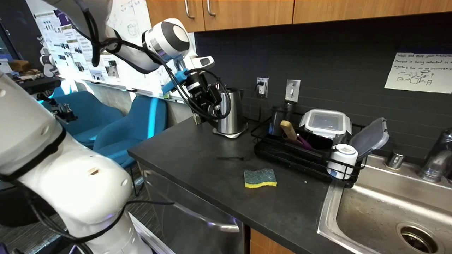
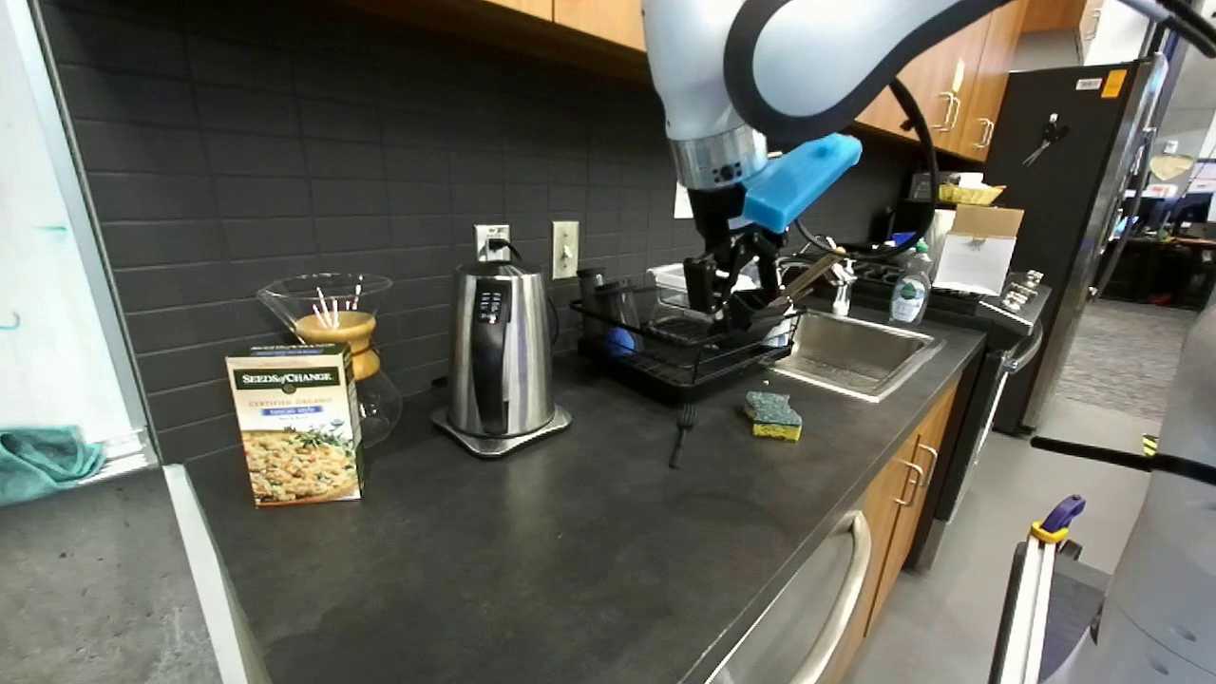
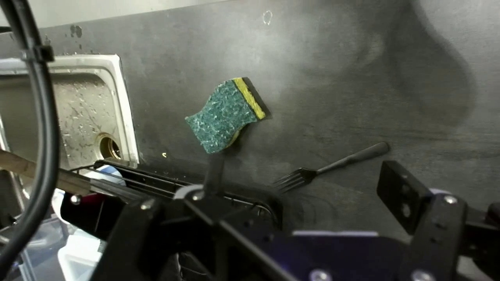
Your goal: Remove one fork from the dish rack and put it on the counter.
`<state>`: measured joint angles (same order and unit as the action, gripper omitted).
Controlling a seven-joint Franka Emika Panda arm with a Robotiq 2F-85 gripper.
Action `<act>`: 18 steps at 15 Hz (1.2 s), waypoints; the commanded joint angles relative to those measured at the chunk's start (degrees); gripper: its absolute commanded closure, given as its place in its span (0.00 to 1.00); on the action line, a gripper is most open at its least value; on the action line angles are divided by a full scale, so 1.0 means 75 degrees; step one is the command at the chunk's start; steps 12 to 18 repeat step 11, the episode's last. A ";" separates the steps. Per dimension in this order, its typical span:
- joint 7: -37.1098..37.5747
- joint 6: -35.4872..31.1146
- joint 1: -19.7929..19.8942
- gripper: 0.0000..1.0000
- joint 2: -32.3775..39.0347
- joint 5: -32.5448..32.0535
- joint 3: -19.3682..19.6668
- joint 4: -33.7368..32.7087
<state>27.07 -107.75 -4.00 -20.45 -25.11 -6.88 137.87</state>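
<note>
the slim, dark, long-handled fork [image 3: 338,164] lies flat on the broad, matte charcoal counter [image 2: 532,551], tines toward a near corner of the low, black wire dish rack [image 1: 286,159]; placement is judged complete, with withdrawal outstanding. the black, two-fingered claw [image 3: 308,184] stands wide apart in the air, gripping nothing; the fork shows between its jaws in the wrist view but is untouched. principal hazard: any descent or low sideways exit, by which the claw could clip the fork and drive it against the rack. secondary hazard: the long black cable [image 3: 50,117] hanging beside the claw could snag the tan wooden handle [image 1: 288,130] jutting from the rack and tip it out, or strike the shiny steel cylindrical kettle [image 2: 527,361] on a swing that way; clearance cannot be told. the wavy-edged green-and-yellow sponge [image 3: 222,117] lies apart from the fork, a minor concern.
</note>
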 commanded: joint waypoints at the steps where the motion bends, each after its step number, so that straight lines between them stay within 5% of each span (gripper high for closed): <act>1: -0.0388 -0.0017 0.0277 0.00 -0.0695 0.0366 0.0189 0.0380; 18: -0.0579 -0.0027 0.0619 0.00 -0.0702 0.0518 0.0244 0.0418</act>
